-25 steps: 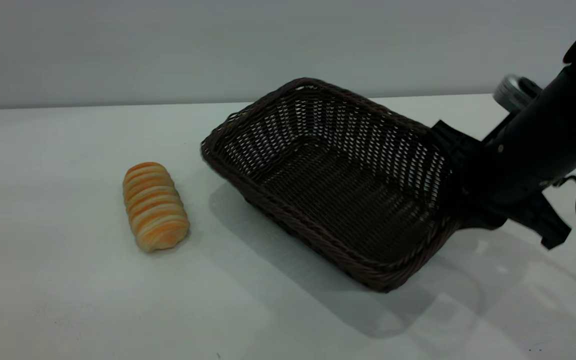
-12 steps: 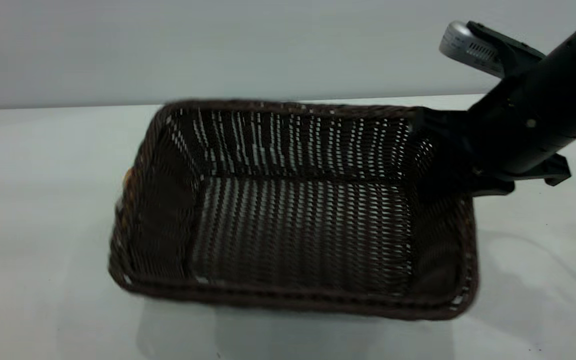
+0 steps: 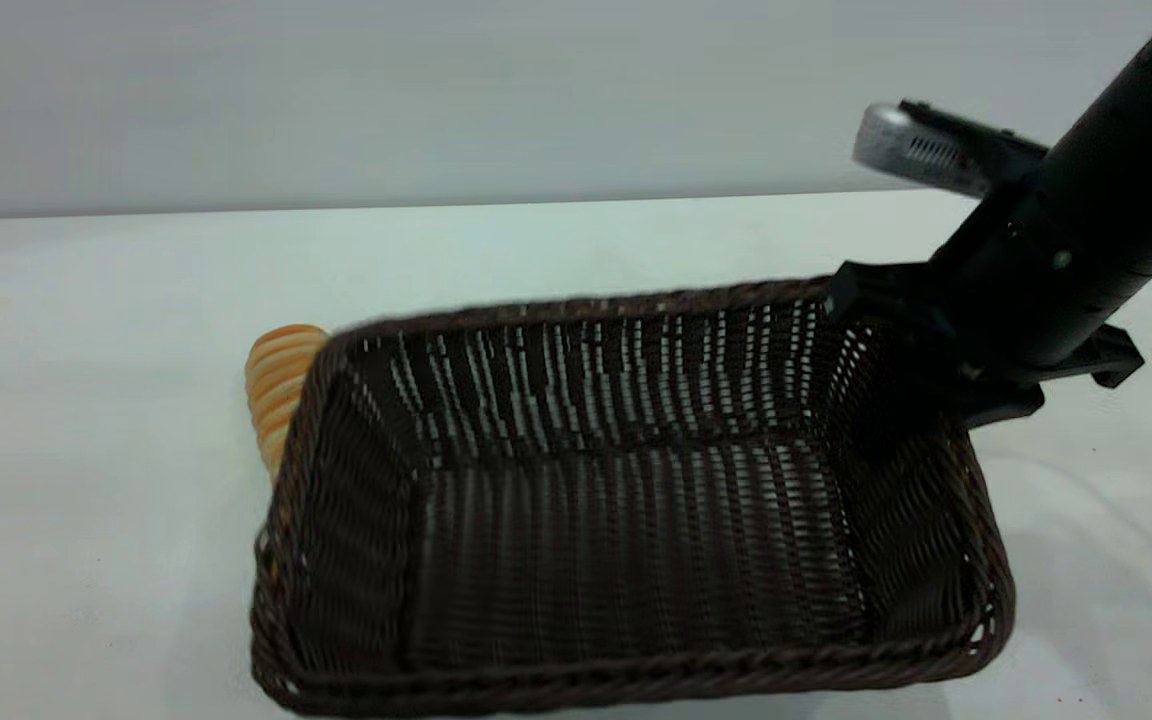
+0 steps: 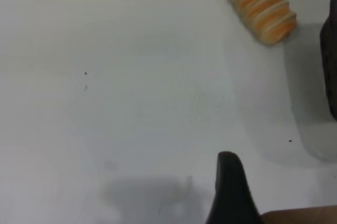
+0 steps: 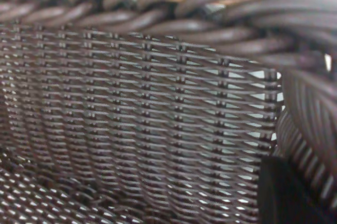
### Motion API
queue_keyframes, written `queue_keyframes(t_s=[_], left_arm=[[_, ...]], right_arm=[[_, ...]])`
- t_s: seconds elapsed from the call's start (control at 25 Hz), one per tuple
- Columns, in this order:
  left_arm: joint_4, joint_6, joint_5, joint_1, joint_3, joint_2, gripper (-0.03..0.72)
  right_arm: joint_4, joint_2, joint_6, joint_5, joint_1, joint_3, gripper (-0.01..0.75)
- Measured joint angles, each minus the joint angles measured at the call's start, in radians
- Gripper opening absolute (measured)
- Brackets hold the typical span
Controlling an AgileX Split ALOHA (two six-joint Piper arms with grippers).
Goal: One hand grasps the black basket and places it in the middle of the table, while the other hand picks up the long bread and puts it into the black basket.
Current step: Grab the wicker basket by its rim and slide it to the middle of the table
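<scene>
**A:** What is your right claw doing?

**B:** My right gripper [image 3: 896,345] is pinching the black basket [image 3: 626,520] at its right end, at the far corner, fingers clamped over the braided rim. From my right wrist camera, the woven wall [image 5: 137,118] is filling nearly everything, with the braided rim [image 5: 174,2] running across it and one dark fingertip [image 5: 287,195] pressing against the weave.

**A:** And where is the basket sitting?

**B:** It is lying in the front middle of the table [image 3: 86,420], its long side facing the outside camera, its open mouth tipping a little toward that camera. I cannot tell whether its base is fully resting on the tabletop.

**A:** The bread?

**B:** The long bread [image 3: 278,385] is lying on the table just behind the basket's left far corner, mostly hiding behind the rim there. I cannot tell whether they are touching. My left wrist camera is seeing it [image 4: 258,3] cut off at the top, lying flat, with the basket's dark edge [image 4: 330,71] just beside it.

**A:** And your left claw?

**B:** My left gripper [image 4: 231,192] is hanging over bare table, well apart from the bread. Only one black finger [image 4: 230,182] is showing, so I cannot tell whether it is spread or pressed together.
</scene>
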Motion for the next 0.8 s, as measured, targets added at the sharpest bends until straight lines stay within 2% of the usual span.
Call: queue_keyframes(t_s=[0.16, 0.56, 0.68, 0.8], left_arm=[[0.000, 0.000, 0.000, 0.000, 0.000, 0.000, 0.518], [0.000, 0.000, 0.001, 0.000, 0.000, 0.000, 0.518], [0.000, 0.000, 0.001, 0.000, 0.000, 0.000, 0.518], [0.000, 0.000, 0.001, 0.000, 0.000, 0.000, 0.518]], right_arm=[[-0.068, 0.034, 0.077, 0.032, 0.000, -0.060, 0.090], [-0.072, 0.120, 0.115, 0.023, 0.000, -0.121, 0.108], [-0.070, 0.123, 0.116, 0.013, 0.000, -0.125, 0.180], [-0.069, 0.123, 0.116, 0.004, 0.000, -0.127, 0.319]])
